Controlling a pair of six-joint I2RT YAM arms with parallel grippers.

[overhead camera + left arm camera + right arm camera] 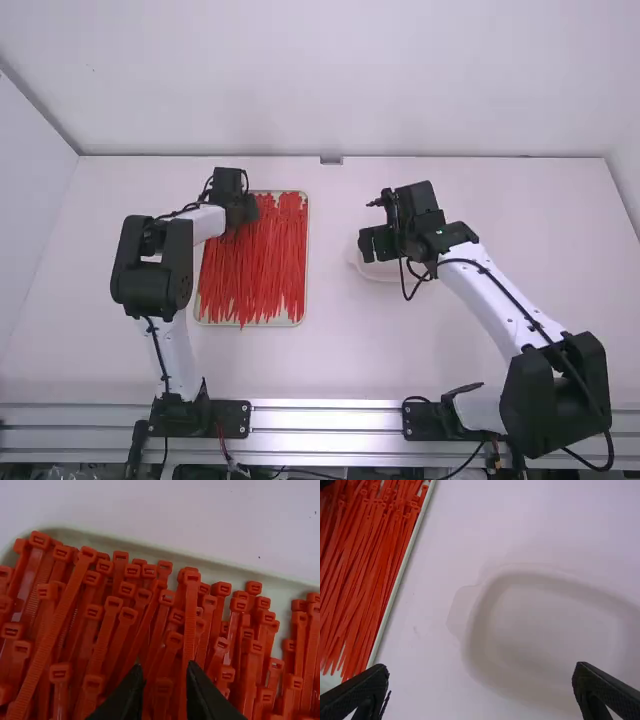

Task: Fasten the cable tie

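Build: white links, black joints on both. The left arm (160, 275) has a chunky black elbow block and a thin black cable (190, 208) looped by the wrist. The right arm (500, 300) is the same, with a black lead (412, 285) hanging off the wrist. Black base plates (200, 415) on a silver rail (320, 412). Left gripper (162, 687): fingers (127, 695) black, smooth, tapered. Right gripper (480, 695): fingers (357, 687) black, finely ribbed.

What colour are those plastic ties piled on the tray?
The cable ties are orange-red, clearest in the left wrist view.
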